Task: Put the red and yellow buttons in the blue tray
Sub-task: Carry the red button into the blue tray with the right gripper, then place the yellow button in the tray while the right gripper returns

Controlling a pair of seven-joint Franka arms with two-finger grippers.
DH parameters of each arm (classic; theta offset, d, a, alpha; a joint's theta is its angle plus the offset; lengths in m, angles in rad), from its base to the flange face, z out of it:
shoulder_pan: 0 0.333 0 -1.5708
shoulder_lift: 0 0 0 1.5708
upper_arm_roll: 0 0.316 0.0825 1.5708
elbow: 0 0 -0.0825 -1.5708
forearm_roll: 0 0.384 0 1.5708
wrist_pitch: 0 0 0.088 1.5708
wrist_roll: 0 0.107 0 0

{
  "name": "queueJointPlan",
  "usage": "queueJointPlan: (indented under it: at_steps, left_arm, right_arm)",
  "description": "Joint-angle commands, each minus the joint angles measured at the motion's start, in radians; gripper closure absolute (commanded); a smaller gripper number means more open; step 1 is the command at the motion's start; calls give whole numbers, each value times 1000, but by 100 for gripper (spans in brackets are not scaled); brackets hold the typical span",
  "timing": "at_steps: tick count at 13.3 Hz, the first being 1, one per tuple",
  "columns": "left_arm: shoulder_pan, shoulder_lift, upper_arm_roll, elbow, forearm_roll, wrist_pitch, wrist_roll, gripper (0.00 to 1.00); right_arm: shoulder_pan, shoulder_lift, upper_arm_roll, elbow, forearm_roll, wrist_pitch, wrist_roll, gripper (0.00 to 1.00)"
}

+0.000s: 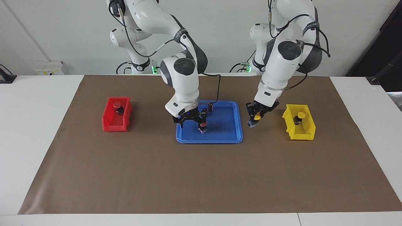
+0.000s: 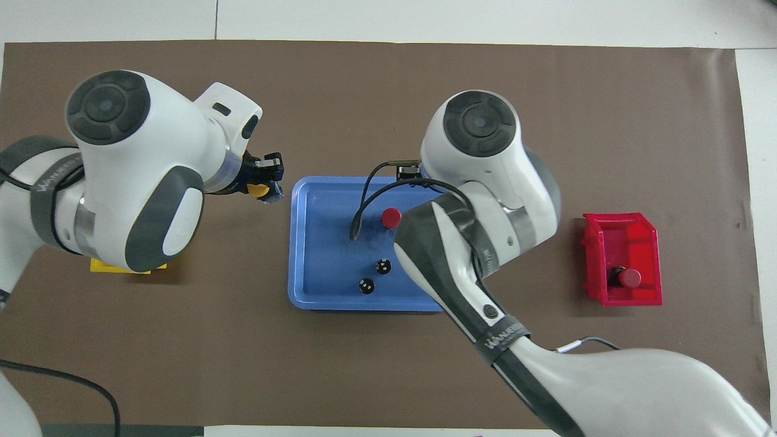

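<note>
The blue tray (image 1: 236,125) looks like smooth moulded plastic with a slight sheen. The red bin (image 1: 110,123) and the yellow bin (image 1: 304,131) look like the same plastic. The brown sheet (image 1: 201,175) covering the table is matt, paper-like, faintly creased at its edges. The arm shells (image 1: 183,78) are glossy white plastic with dark matt joints.

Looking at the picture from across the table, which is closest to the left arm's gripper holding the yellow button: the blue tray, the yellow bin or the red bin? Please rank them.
From the left gripper, which holds a yellow button:
1. Blue tray, just beside it, at the table's middle.
2. Yellow bin, toward the left arm's end.
3. Red bin, toward the right arm's end.
</note>
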Motion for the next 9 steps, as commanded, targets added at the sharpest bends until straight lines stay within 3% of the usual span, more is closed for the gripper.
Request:
queueJointPlan:
  at_steps: [1,5,7,9]
  left_arm:
    - [-99,46,18,13,-8,32,-73,98]
    - [-171,123,18,13,-4,125,-119,98]
    - [-196,162,19,19,3,139,-124,98]
    - [-202,183,19,19,6,150,-132,98]
  right_arm:
    - [-195,-202,15,-219,3,-35,-225,19]
    - [-373,-388,12,-523,4,40,-494,23]
    - [-470,-437,13,-633,4,87,-573,25]
    - [-482,-479,12,-735,4,156,-574,27]
